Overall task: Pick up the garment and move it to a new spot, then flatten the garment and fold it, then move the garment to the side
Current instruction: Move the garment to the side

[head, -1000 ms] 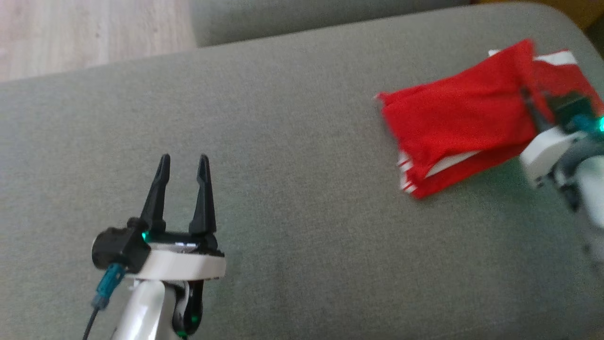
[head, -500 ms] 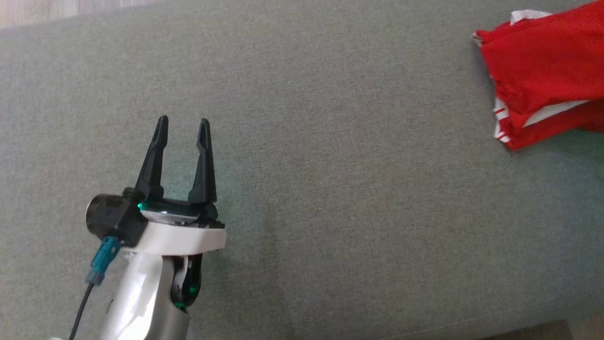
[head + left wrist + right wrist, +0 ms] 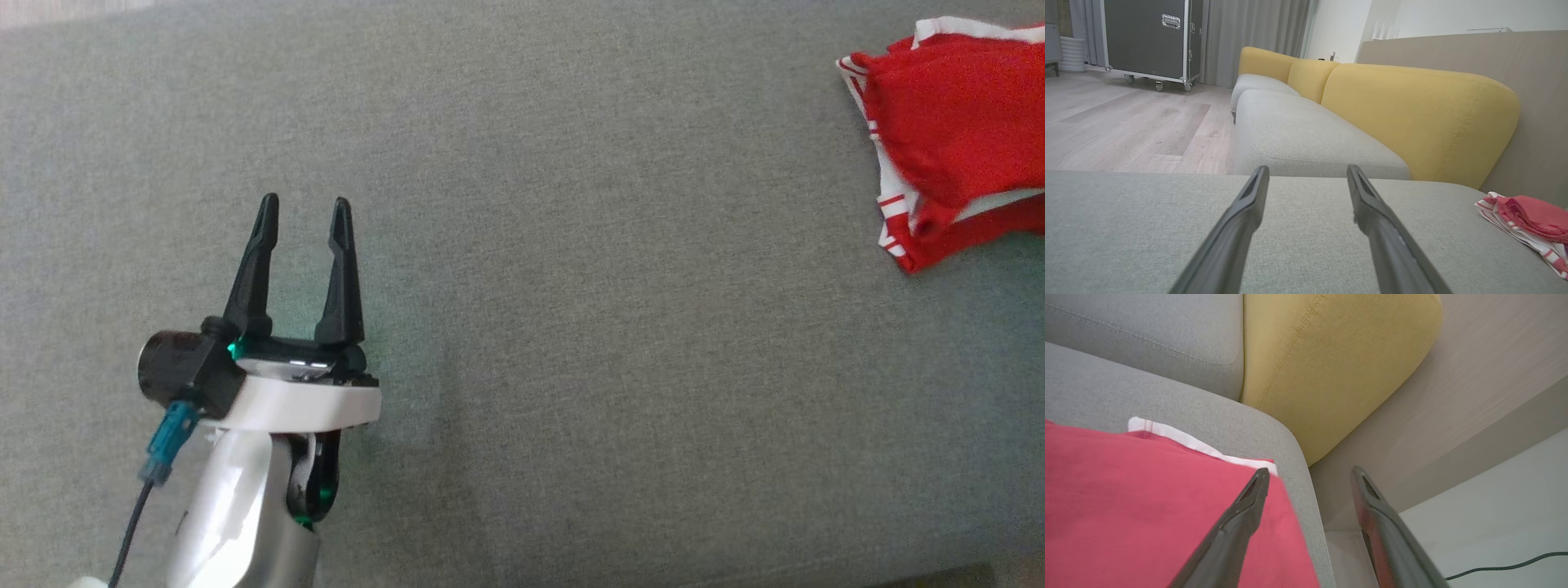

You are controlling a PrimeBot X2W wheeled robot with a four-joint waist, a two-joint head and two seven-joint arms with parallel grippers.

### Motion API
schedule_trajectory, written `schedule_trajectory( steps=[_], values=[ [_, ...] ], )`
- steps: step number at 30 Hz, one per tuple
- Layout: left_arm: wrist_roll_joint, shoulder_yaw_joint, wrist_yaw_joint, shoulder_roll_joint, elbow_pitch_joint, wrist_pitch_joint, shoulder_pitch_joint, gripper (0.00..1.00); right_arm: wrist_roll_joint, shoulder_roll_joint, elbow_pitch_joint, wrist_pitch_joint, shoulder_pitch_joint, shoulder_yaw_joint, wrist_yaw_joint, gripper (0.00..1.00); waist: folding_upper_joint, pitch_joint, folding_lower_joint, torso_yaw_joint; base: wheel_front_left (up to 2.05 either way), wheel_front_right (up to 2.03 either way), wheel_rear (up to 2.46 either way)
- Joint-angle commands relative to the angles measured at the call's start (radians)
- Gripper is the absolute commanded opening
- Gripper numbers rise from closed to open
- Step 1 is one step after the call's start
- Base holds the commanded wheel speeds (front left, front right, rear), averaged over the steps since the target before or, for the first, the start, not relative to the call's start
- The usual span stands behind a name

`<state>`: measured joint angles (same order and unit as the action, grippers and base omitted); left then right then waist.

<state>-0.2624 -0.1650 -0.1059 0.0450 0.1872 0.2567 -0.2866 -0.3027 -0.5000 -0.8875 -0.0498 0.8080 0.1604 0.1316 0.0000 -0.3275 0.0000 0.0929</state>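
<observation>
Grey sofa seat [image 3: 571, 327] spreads under both arms, with a yellow backrest [image 3: 1331, 367] beyond its far right corner. Red garment [image 3: 955, 139] with white stripes lies folded, a little rumpled, at the seat's right end near that corner. Left pincer [image 3: 304, 202] hangs over bare fabric well apart from the garment, off to its left, fingers spread wide and empty. Right pincer [image 3: 1310, 473] is just above the garment's corner, also wide, with nothing between its fingers.
</observation>
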Motion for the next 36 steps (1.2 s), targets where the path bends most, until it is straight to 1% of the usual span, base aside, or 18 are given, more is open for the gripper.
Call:
schedule_trajectory(
  steps=[1, 5, 10, 13, 18, 23, 25, 28, 32, 34, 36],
  values=[
    [0.003, 0.033, -0.005, 0.005, -0.029, 0.005, -0.023, 1.00, -0.009, -0.012, 0.038, -0.006, -0.009, -0.002, -0.001, 1.00, 0.0000, 0.010, 0.0000, 0.003, 0.00, 0.00, 0.00],
    [-0.002, 0.042, -0.004, 0.005, -0.026, 0.005, -0.015, 1.00, -0.022, 0.028, 0.077, -0.022, -0.010, 0.004, -0.001, 1.00, 0.0000, 0.046, 0.0000, 0.013, 0.00, 0.00, 0.00],
    [-0.015, 0.048, 0.003, 0.005, -0.030, 0.005, 0.006, 1.00, -0.008, 0.089, 0.147, -0.049, -0.010, -0.025, -0.001, 1.00, 0.0000, 0.109, 0.0000, 0.020, 0.00, 0.00, 0.00],
    [-0.022, 0.055, 0.010, 0.005, -0.035, 0.005, 0.022, 1.00, 0.027, 0.136, 0.200, -0.076, -0.021, -0.059, -0.001, 1.00, 0.0000, 0.150, 0.0000, 0.018, 0.00, 0.00, 0.00],
    [-0.033, 0.068, 0.022, 0.005, -0.044, 0.005, 0.060, 1.00, 0.120, 0.226, 0.312, -0.102, -0.068, -0.106, -0.001, 1.00, 0.0000, 0.225, 0.0000, -0.001, 0.00, 0.00, 0.00],
    [-0.042, 0.083, 0.032, 0.005, -0.051, 0.005, 0.106, 1.00, 0.209, 0.329, 0.438, -0.116, -0.175, -0.119, -0.001, 1.00, 0.0000, 0.285, 0.0000, -0.027, 0.00, 0.00, 0.00],
    [-0.051, 0.089, 0.038, 0.005, -0.052, 0.005, 0.125, 1.00, 0.243, 0.376, 0.484, -0.121, -0.227, -0.107, -0.001, 1.00, 0.0000, 0.303, 0.0000, -0.038, 0.00, 0.00, 0.00],
    [-0.057, 0.093, 0.040, 0.005, -0.050, 0.005, 0.149, 1.00, 0.295, 0.426, 0.538, -0.132, -0.310, -0.079, -0.001, 1.00, 0.0000, 0.323, 0.0000, -0.059, 0.00, 0.00, 0.00],
    [-0.065, 0.090, 0.040, 0.005, -0.041, 0.005, 0.171, 1.00, 0.357, 0.448, 0.580, -0.153, -0.433, -0.083, -0.001, 1.00, 0.0000, 0.338, 0.0000, -0.088, 0.00, 0.00, 0.00],
    [-0.065, 0.085, 0.037, 0.005, -0.036, 0.005, 0.181, 1.00, 0.419, 0.449, 0.580, -0.169, -0.493, -0.092, -0.001, 1.00, 0.0000, 0.343, 0.0000, -0.101, 0.00, 0.00, 0.00],
    [-0.068, 0.085, 0.037, 0.005, -0.031, 0.005, 0.192, 1.00, 0.455, 0.449, 0.569, -0.184, -0.547, -0.093, -0.001, 1.00, 0.0000, 0.348, 0.0000, -0.110, 0.00, 0.00, 0.00]
  ],
)
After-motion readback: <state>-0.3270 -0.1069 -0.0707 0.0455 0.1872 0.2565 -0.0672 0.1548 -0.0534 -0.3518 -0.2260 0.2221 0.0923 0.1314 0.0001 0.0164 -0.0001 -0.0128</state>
